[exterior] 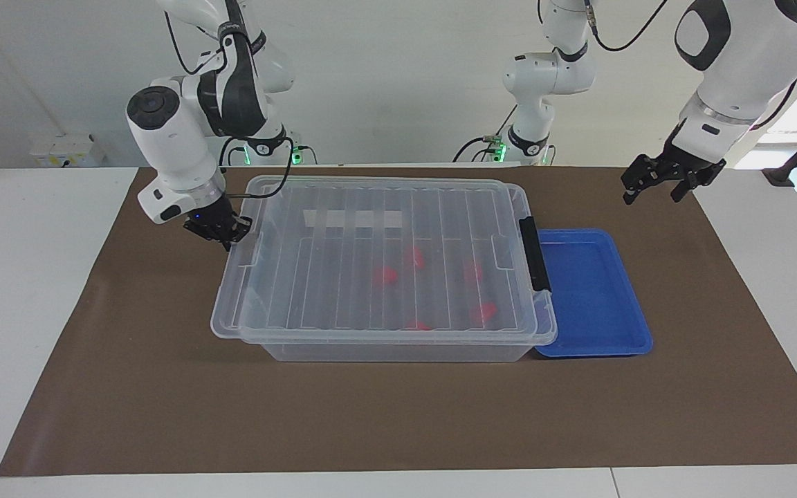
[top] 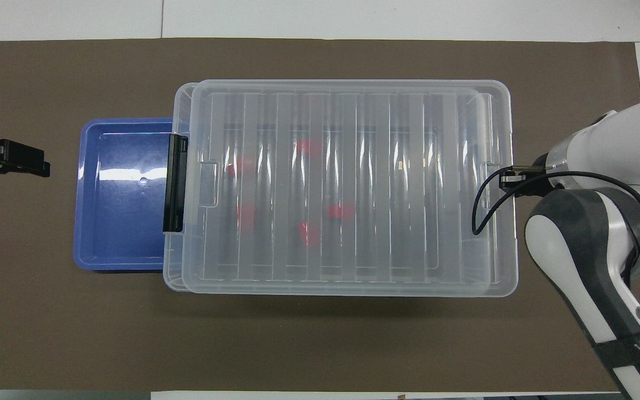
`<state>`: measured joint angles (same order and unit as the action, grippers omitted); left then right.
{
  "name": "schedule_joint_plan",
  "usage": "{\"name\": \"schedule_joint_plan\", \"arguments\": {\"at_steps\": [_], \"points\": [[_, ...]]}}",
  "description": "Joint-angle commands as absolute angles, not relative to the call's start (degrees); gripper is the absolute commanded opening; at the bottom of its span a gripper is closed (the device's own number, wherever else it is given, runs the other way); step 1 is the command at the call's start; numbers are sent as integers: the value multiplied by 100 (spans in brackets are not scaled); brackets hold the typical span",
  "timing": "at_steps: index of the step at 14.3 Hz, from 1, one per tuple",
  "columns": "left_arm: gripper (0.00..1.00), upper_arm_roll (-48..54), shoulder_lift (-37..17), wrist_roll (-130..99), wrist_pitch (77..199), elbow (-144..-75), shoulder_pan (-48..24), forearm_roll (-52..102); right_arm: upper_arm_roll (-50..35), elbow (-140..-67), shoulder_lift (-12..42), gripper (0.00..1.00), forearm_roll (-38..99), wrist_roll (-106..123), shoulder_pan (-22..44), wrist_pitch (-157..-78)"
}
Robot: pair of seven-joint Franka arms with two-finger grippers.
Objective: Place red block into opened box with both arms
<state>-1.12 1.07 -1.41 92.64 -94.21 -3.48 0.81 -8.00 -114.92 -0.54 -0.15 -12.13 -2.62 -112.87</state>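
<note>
**Lower frame, nearest the facing camera.** A brown mat covers the middle of the white table.

**Centre frame.**
- The box stands on the mat.
- Its ribbed clear lid lies on top, offset toward the right arm's end. A strip of box rim shows uncovered at the left arm's end.
- A black clip handle sits on that uncovered end.
- A whitish label strip shows through the plastic on the wall nearest the robots.
- Five red pieces lie on the box floor under the lid. The red block near the middle is one of them. The other red blocks lie around it, toward the handle end.

**Centre right of the frame.** A shallow blue tray lies beside the box, with its edge tucked under the box's handle end.

**Left of centre, upper half.**
- The right gripper is low at the lid's end rim.
- Its fingertips are closed together and meet the rim.
- I cannot tell whether they pinch the plastic or only press on it.

**Upper right of the frame.**
- The left gripper hangs over bare mat, well apart from the tray.
- Its fingers are spread wide and hold nothing.
- That arm waits.
</note>
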Motion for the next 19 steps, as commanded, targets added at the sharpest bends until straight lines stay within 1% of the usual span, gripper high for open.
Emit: {"name": "schedule_joint_plan", "arguments": {"at_steps": [1,9,11,13,14,15,17,18,19], "points": [[100,-88,114,-123,9176,-9369,-299,26,-984,-11716,-62,0,123,-1459,-264,-11522],[100,-88,114,-123,9176,-9369,-299,26,-1037,-11681,-53,0,132,-1415,-264,-11479],[100,-88,114,-114,9184,-9369,-299,26,-1037,-11462,0,17,123,-1380,-272,-11286],[100,-88,114,-123,9185,-9369,-299,26,-985,-11102,96,42,123,-1039,-272,-10961],[100,-88,123,-123,9176,-9369,-299,26,-915,-10987,88,63,123,-854,-272,-10829],[100,-88,123,-123,9176,-9369,-299,26,-818,-10917,62,78,123,-731,-272,-10715],[100,-88,123,-114,9176,-9369,-299,26,-695,-10662,53,94,114,-502,-272,-10417],[100,-88,114,-123,9184,-9369,-299,26,-668,-10548,35,100,114,-449,-272,-10267],[100,-88,114,-114,9176,-9369,-299,26,-651,-10442,0,100,88,-422,-272,-10109]]}}
